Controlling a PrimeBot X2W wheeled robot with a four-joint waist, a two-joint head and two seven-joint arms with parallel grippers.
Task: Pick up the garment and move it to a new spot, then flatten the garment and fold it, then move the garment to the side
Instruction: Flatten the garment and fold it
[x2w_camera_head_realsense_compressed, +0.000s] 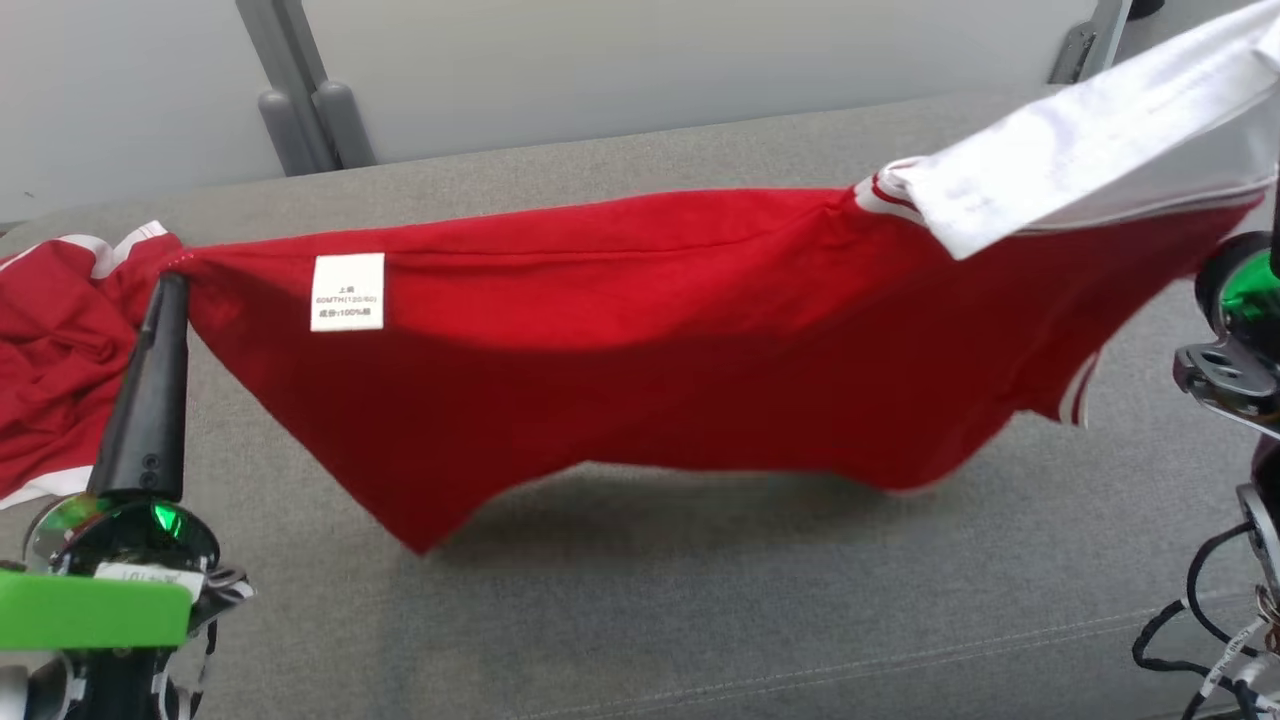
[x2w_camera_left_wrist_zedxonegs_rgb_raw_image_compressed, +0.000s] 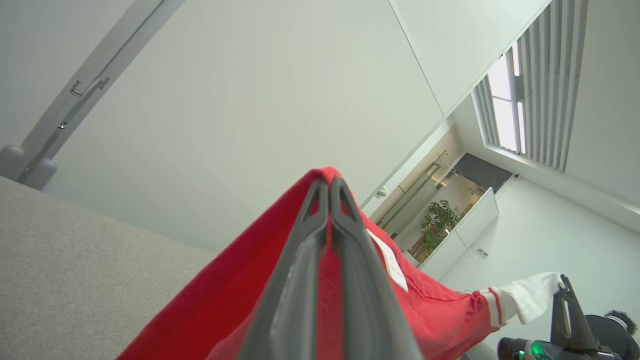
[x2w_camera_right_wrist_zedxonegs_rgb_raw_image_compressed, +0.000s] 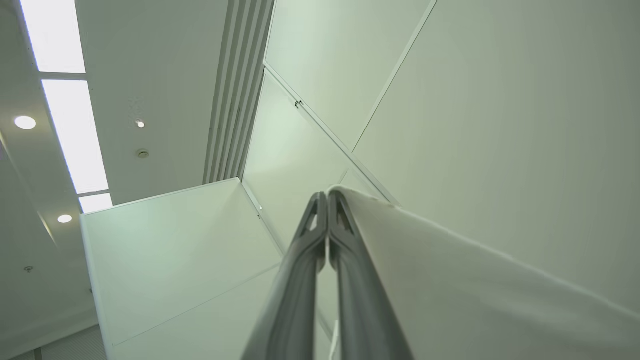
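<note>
Grey cushion (x2w_camera_head_realsense_compressed: 700, 620) is lying under the garment (x2w_camera_head_realsense_compressed: 650, 340), which is hanging stretched above its middle while another red garment lies bunched at its left edge. The left gripper (x2w_camera_head_realsense_compressed: 172, 282) is clamping the red edge and the right gripper (x2w_camera_right_wrist_zedxonegs_rgb_raw_image_compressed: 327, 195) is clamping the white sleeve (x2w_camera_head_realsense_compressed: 1080, 150). Pulling wider may tug the sleeve free.

A grey fabric surface (x2w_camera_head_realsense_compressed: 700, 620) meets a white wall panel (x2w_camera_head_realsense_compressed: 650, 70); a potted plant (x2w_camera_left_wrist_zedxonegs_rgb_raw_image_compressed: 437, 225) stands far off.
</note>
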